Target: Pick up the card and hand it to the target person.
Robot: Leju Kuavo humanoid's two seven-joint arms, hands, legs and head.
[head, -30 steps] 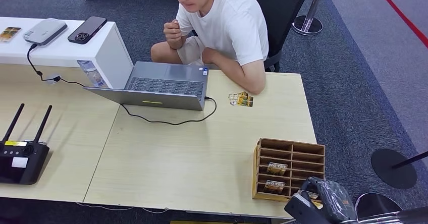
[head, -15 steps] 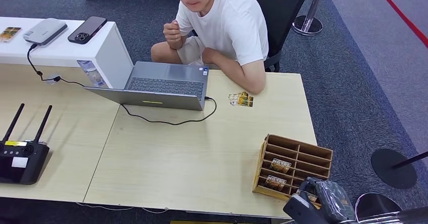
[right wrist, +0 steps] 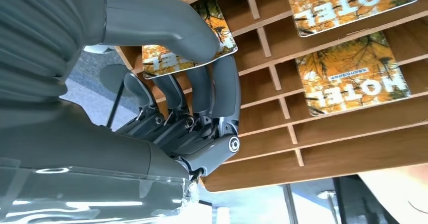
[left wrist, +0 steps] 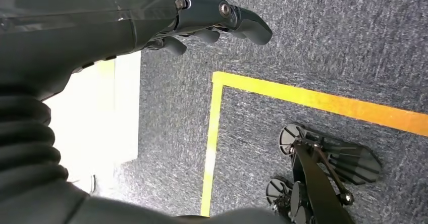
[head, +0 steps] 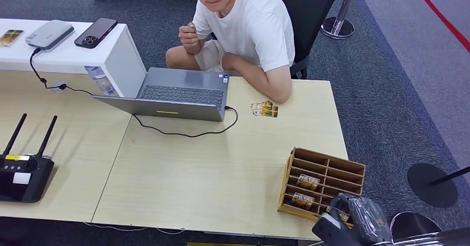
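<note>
**Right hand pinching a card while the rack skews on the desk**

In the right wrist view the fingers (right wrist: 222, 90) curl under a card (right wrist: 188, 42) while the thick thumb presses on its printed face — the right hand (right wrist: 192, 113) holds that card at the near edge of the wooden rack (right wrist: 323, 128). Two more cards (right wrist: 351, 77) lie in other slots of the rack.

From the head view, the rack (head: 324, 182) sits at about 4 o'clock on the desk (head: 210, 174), with the right hand (head: 354, 224) just past its near corner. Since a second ago the rack has swung from square to slanted, then stayed that way over the last half second. My reading: the pull on the card dragged the rack with it, so the card may be catching in its slot rather than sliding free.

The person (head: 244, 30) sits at 12 o'clock behind the laptop (head: 177, 93), well apart from the hand.

The left hand (left wrist: 202, 17) hangs over carpet, fingers loosely apart, nothing in them.

Hard to make out — the thumb hides much of the card, and whether it has cleared its slot I cannot tell
</note>
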